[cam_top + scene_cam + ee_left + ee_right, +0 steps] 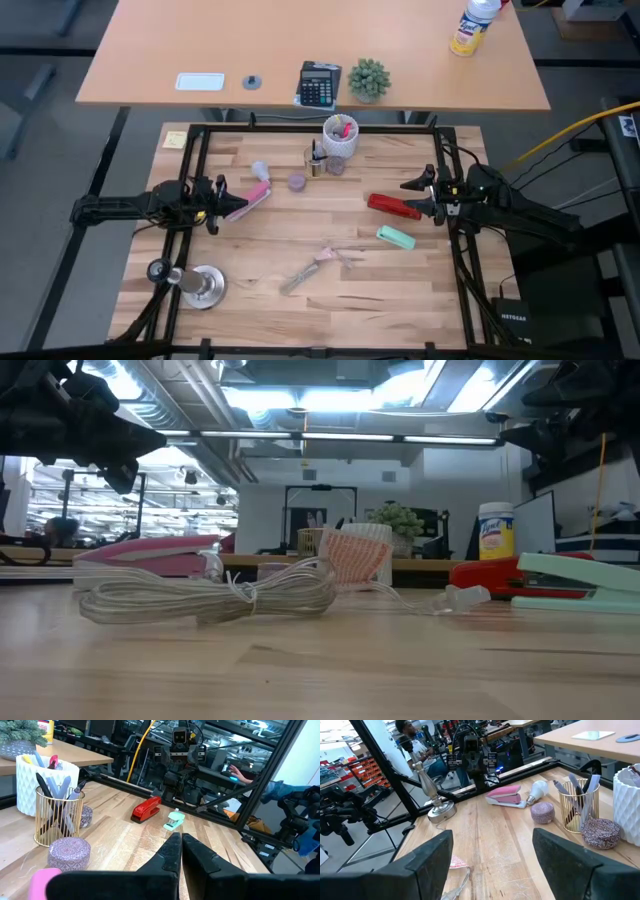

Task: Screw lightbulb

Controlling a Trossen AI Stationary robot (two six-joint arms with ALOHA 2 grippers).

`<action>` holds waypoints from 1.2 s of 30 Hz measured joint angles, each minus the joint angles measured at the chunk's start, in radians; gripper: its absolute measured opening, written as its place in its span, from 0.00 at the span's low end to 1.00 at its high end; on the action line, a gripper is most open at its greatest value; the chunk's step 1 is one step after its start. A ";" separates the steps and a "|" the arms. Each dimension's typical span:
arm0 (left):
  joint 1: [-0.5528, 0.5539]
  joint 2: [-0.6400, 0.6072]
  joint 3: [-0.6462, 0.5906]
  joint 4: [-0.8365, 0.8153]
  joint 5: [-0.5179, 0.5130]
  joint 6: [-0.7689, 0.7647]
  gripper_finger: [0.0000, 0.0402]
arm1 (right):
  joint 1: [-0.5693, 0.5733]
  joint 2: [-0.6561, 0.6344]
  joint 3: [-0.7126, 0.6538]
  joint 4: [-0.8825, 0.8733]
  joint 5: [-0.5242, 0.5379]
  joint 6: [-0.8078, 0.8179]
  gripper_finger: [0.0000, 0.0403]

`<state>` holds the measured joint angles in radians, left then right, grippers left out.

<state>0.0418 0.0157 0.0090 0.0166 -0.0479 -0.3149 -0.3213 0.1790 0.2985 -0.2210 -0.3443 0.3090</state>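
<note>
Here is the counter (330, 300), a pale wooden top with both arms parked at its edges. The left gripper (222, 203) hovers over the left side, just beside the pink stapler (250, 197), and its fingers (170, 854) sit pressed together with only a sliver between them, holding nothing. Across the wood, the right gripper (420, 196) waits by the red stapler (393, 206); its fingers (427, 857) are spread wide apart and empty.

The lightbulb (259, 168) lies on its side on the counter, just behind the pink stapler, untouched by either arm. From the right wrist it shows clearly (536, 791), white globe up, base pointing toward the stapler, with a small purple cap (542, 812) near it.

The metal socket stand (203, 286) stands upright at the near left corner, well apart from the bulb. A mint green stapler (396, 237) rests near the red one, and a coiled cable (310, 268) sprawls in the middle. Toward the back, a gold wire pen holder (577, 810) and a white ribbed cup (340, 134) stand close together.
</note>
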 joint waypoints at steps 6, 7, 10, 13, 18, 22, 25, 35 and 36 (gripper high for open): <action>0.000 0.000 0.000 0.000 0.000 0.000 0.01 | 0.000 0.000 0.000 0.000 0.000 0.000 0.70; 0.000 0.000 0.000 0.000 0.000 0.000 0.01 | 0.000 0.000 0.000 0.000 0.000 0.000 0.70; 0.000 0.000 0.000 0.000 0.000 0.000 0.01 | 0.000 0.000 0.000 0.000 0.000 0.000 0.70; 0.000 0.000 0.000 0.000 0.000 0.000 0.01 | 0.000 0.000 0.000 0.000 0.000 0.000 0.70; 0.000 0.000 0.000 0.000 0.000 0.000 0.01 | 0.000 0.000 0.000 0.000 0.000 0.000 0.70; 0.000 0.000 0.000 0.000 0.000 0.000 0.01 | 0.000 0.000 0.000 0.000 0.000 0.000 0.70; 0.000 0.000 0.000 0.000 0.000 0.000 0.01 | 0.000 0.000 0.000 0.000 0.000 0.000 0.70; 0.000 0.000 0.000 0.000 0.000 0.000 0.01 | 0.000 0.000 0.000 0.001 0.043 0.000 0.70; 0.000 0.000 0.000 0.000 0.000 0.000 0.01 | 0.000 0.000 0.000 0.008 0.066 0.000 0.70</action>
<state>0.0418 0.0157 0.0090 0.0166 -0.0479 -0.3149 -0.3211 0.1791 0.2985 -0.2129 -0.2784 0.3088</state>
